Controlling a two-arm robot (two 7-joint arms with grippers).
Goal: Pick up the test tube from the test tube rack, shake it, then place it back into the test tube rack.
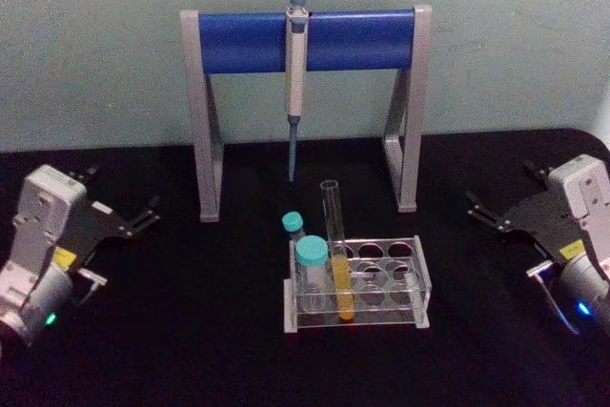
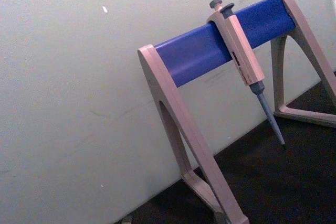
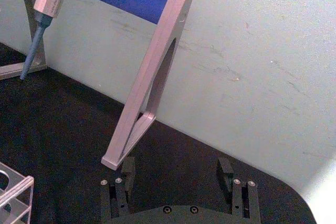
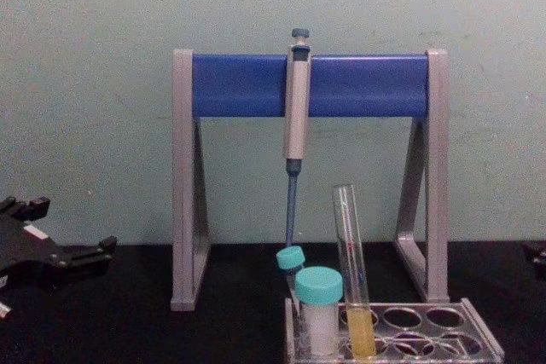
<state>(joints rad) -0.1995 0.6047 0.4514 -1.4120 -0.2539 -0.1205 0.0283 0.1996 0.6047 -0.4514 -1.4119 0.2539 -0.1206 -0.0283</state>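
left gripper (image 1: 116, 195): fingers spread, nothing between them. right gripper (image 1: 500, 188): same. In the right wrist view its two black fingers (image 3: 227, 169) stand wide apart over bare table. Both grippers are well apart from the rack.

test tube (image 1: 337, 250) stands in the test tube rack (image 1: 422, 283), lower centre of the head frame.
- Long axis is near vertical, open mouth up, round bottom down in a hole in the rack's left half.
- The top leans slightly toward frame left, seen from the chest too.
- Yellow liquid fills the lower part. The glass above it is clear and rises well over the rack top.
- large teal-capped vial (image 1: 312, 264) sits just left of it in frame. Can't tell if they touch.
- small teal-capped vial (image 1: 292, 226) sits up-frame of the large one.

The rack is clear plastic with round holes on top and sits flat on the black table (image 1: 191, 350). Up-frame of it is the pipette stand (image 1: 362, 40), with grey legs and a blue crossbar. The pipette (image 1: 296, 64) hangs from the bar, tip down. A pale green wall (image 1: 95, 45) is behind everything.

Arm pose, head frame:
- Left gripper is at the left edge, mid-height, grey wrist body low, fingers pointing toward frame right and slightly up.
- Right gripper mirrors it at the right edge, fingers pointing toward frame left.
- Both are level with the stand's feet and up-frame of the rack.
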